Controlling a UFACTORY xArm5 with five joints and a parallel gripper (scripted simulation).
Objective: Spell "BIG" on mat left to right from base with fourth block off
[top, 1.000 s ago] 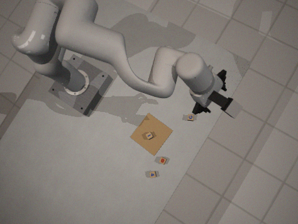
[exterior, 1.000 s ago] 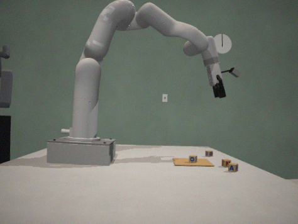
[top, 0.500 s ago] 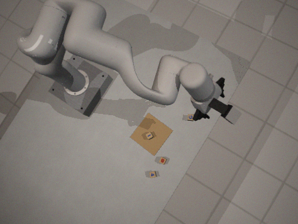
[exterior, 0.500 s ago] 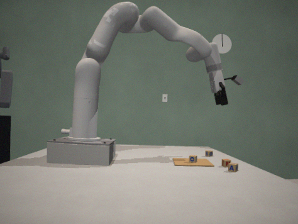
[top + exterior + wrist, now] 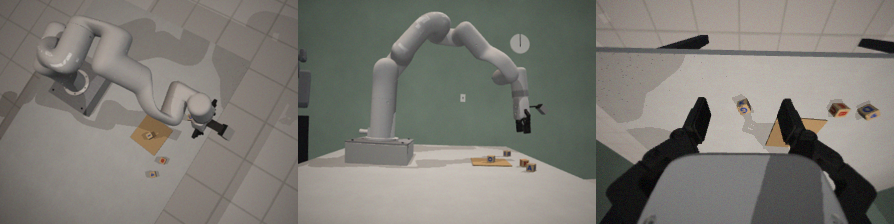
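"What comes nearest in the exterior view?"

"The worktop (image 5: 78,163) (image 5: 424,192) (image 5: 711,75) fills the bottom of the frame; at lower right sits the A-sided block (image 5: 153,174) (image 5: 530,167) (image 5: 869,112), a blue A facing us; just behind it is the red-topped block (image 5: 163,160) (image 5: 524,162) (image 5: 839,110), its top letter too small for me to read surely; both are off the mat."

"And the mat (image 5: 146,146) (image 5: 480,162) (image 5: 814,125)?"

"Flat, right of centre and low in the frame; the O-sided block (image 5: 149,135) (image 5: 490,158) rests on it, a blue O towards us and a blue bar-like mark on top; it's the only block there, so BIG isn't spelled."

"Anything beyond?"

"The farthest block (image 5: 190,117) (image 5: 507,153) (image 5: 743,106), off the mat behind its right side; the wrist view shows a blue G on it."

"The gripper (image 5: 205,118) (image 5: 523,129) (image 5: 744,106)?"

"Spread wide, pinching nothing; it hangs at the right of the exterior frame, well above the worktop, fingers down; in the wrist view the G shows between its fingers, though the block stands well below them."

"Behind it all?"

"A green wall (image 5: 424,110); a white outlet (image 5: 463,97) near mid-frame, a round clock (image 5: 520,43) at upper right."
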